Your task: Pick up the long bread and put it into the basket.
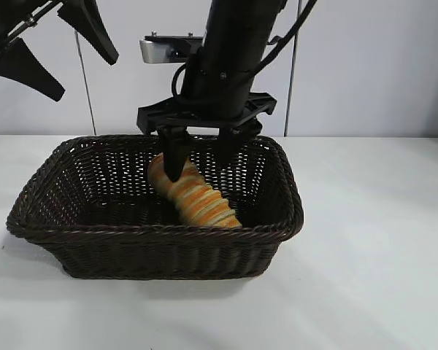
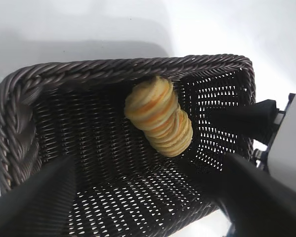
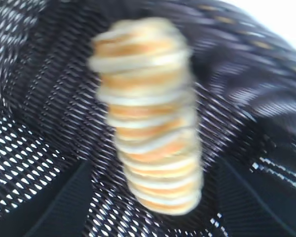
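Bread [image 1: 193,195] lying tilted inside basket [image 1: 277,226], one end against the near wall. Right gripper [image 1: 202,162] just above its far end, fingers apart and off the loaf (could snag it if lifted carelessly). Left gripper [image 1: 51,51] parked above basket's left end, fingers apart.

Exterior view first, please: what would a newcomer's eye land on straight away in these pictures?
The long bread, golden with orange stripes, stands out: it lies slanted inside the dark woven basket at the table's middle, one end against the near wall. Right above it hangs the right hand, its fingers open on either side of the loaf's upper end. The left hand sits idle, open, high at the upper left.
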